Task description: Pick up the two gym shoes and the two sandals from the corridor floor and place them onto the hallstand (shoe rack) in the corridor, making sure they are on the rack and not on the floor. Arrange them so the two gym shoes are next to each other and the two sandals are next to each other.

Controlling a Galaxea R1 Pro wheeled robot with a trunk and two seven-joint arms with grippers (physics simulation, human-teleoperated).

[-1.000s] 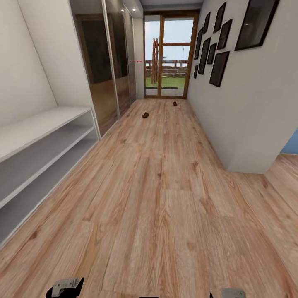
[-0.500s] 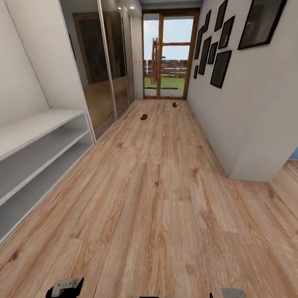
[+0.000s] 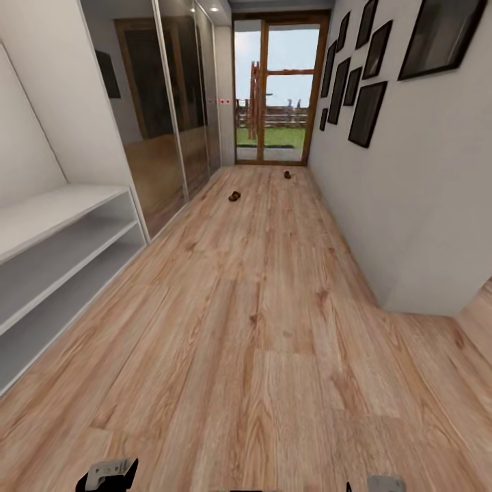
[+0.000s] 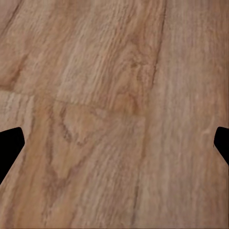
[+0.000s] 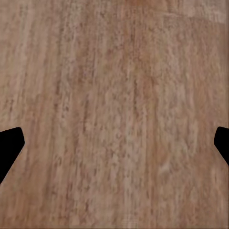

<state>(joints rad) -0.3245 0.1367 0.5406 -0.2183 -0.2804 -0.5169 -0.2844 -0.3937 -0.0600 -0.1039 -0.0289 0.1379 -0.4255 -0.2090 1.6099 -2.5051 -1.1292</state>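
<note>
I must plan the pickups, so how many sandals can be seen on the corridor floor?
2: one sandal lies mid-corridor towards the mirrored doors, the other sandal further on, near the glass door. Both are small and distant.

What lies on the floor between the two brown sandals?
Head view: only bare corridor floor lies between the nearer sandal and the farther sandal.

— Any lettering, labels or numbers to read here?

— None. The dark picture frames (image 3: 367,113) on the wall at the upper right of the head view carry no legible text; their panes are plain dark.

— What about the two small red marks (image 3: 223,101) beside the glass door (image 3: 277,89) at the top centre?

— Too small and blurred to read as signs or figures.

— And the wrist views?

— Bare wood-grain floor (image 4: 114,95) only, no writing on it.
</note>
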